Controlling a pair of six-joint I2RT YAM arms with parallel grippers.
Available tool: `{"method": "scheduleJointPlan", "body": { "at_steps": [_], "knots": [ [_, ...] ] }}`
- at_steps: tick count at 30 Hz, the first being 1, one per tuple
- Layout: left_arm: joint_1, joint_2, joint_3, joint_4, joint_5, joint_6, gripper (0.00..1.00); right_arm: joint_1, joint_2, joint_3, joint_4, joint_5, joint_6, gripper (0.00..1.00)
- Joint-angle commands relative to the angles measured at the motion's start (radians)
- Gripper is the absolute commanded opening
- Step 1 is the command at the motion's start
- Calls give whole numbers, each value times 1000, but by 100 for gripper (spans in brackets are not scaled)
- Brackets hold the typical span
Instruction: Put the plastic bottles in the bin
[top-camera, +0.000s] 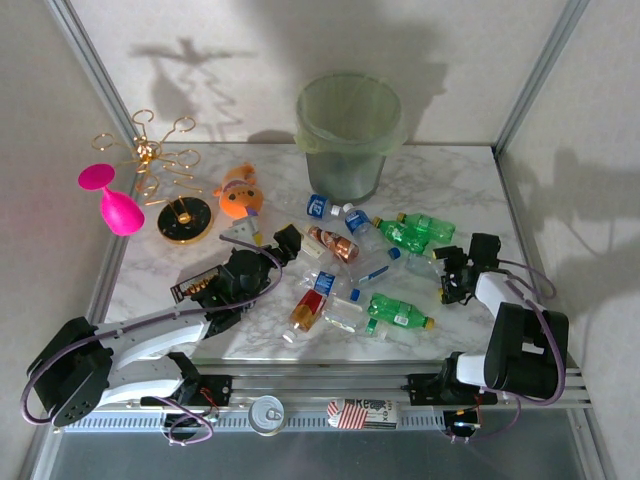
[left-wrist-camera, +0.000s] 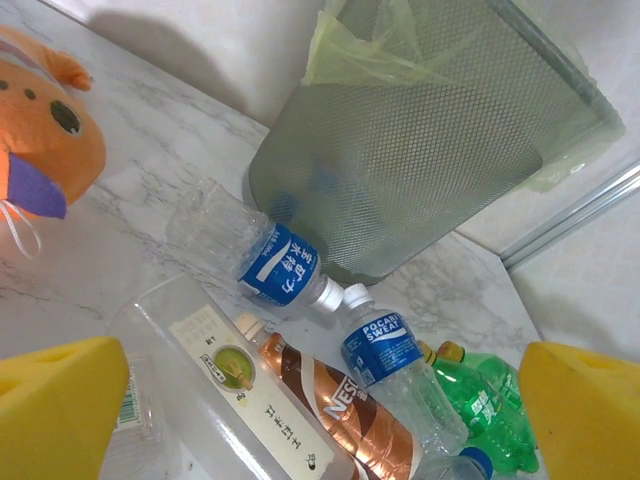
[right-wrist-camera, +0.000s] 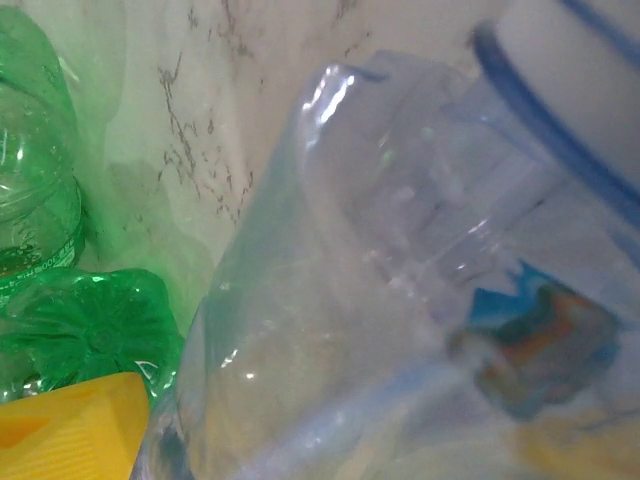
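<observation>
The pale-green bin (top-camera: 348, 135) stands at the back centre, its bagged mesh wall (left-wrist-camera: 430, 150) close in the left wrist view. Several crushed bottles lie in front of it: a blue-labelled clear one (left-wrist-camera: 280, 265), a Pocari Sweat one (left-wrist-camera: 385, 350), an amber Nescafe one (left-wrist-camera: 345, 405), a flat clear tea bottle (left-wrist-camera: 230, 385) and green ones (left-wrist-camera: 490, 400). My left gripper (top-camera: 288, 240) hangs open over them, its yellow pads (left-wrist-camera: 55, 410) wide apart. My right gripper (top-camera: 452, 275) is low at the pile's right edge, with a clear bottle (right-wrist-camera: 330, 300) pressed close between its fingers. One yellow pad (right-wrist-camera: 70, 430) shows far left; the other is hidden.
An orange plush toy (top-camera: 240, 192) lies left of the bin. A pink wine glass (top-camera: 112, 200) and a gold wire rack (top-camera: 165, 165) stand at the far left. A can (top-camera: 267, 413) and a packet (top-camera: 362, 412) rest on the front rail.
</observation>
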Motion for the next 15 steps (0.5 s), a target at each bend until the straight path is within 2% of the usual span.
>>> {"method": "scheduleJointPlan", "body": {
  "at_steps": [1, 8, 15],
  "knots": [
    [-1, -11, -5, -14, -39, 7, 99, 3, 55, -51, 121, -2, 6, 86],
    [0, -24, -13, -12, -63, -10, 100, 2, 56, -73, 158, -2, 7, 72],
    [4, -49, -28, -24, -103, -44, 99, 3, -7, -87, 166, 22, -15, 59]
  ]
}}
